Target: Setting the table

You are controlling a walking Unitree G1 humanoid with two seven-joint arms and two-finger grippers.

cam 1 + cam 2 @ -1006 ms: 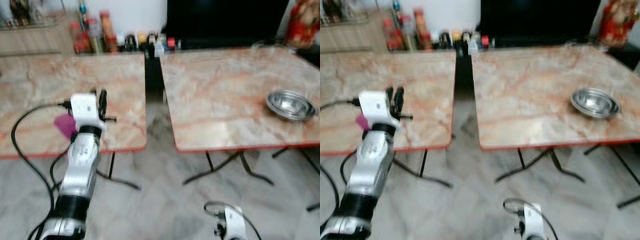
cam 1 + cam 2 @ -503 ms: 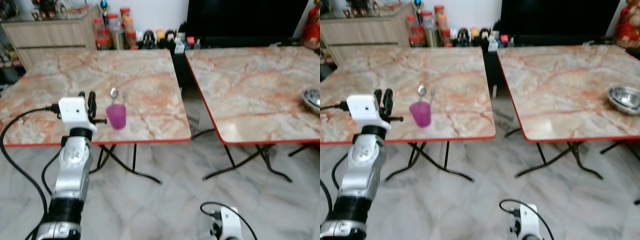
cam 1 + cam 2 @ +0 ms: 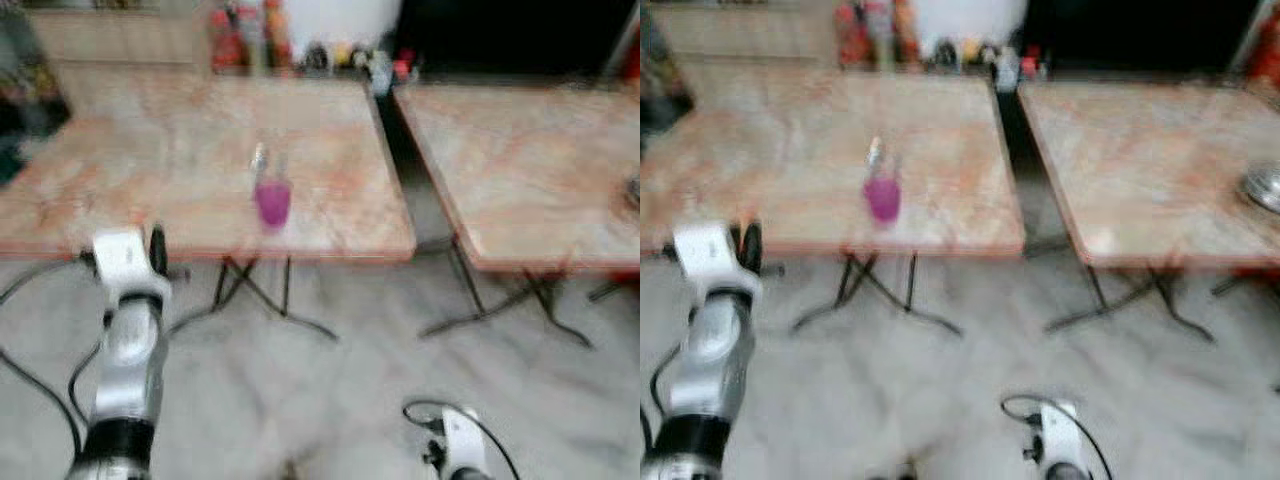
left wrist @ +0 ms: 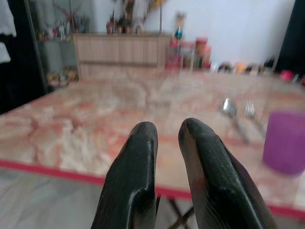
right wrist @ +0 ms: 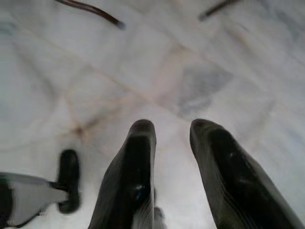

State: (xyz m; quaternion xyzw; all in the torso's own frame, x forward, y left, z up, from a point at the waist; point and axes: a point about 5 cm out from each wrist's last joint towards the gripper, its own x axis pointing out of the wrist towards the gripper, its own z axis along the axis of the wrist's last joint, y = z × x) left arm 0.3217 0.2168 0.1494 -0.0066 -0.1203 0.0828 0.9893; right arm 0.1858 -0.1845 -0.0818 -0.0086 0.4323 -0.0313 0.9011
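1. Two marble-patterned folding tables with red edges stand side by side with a dark gap between them: the left table (image 3: 180, 150) and the right table (image 3: 530, 160).
2. Bottles and jars (image 3: 250, 30) line the wall behind the tables, blurred, and a steel bowl (image 3: 1265, 187) sits on the right table at the far right edge of my view.
3. My left gripper (image 4: 167, 143) hovers just short of the left table's red edge, fingers nearly together, holding nothing.
4. My right gripper (image 5: 171, 138) hangs low over the pale floor (image 5: 190, 71), fingers slightly apart and empty.
5. The purple cup (image 3: 272, 202) stands upright on the left table near its front edge.
6. A spoon (image 4: 230, 110) and fork (image 4: 251, 114) lie just behind the cup.
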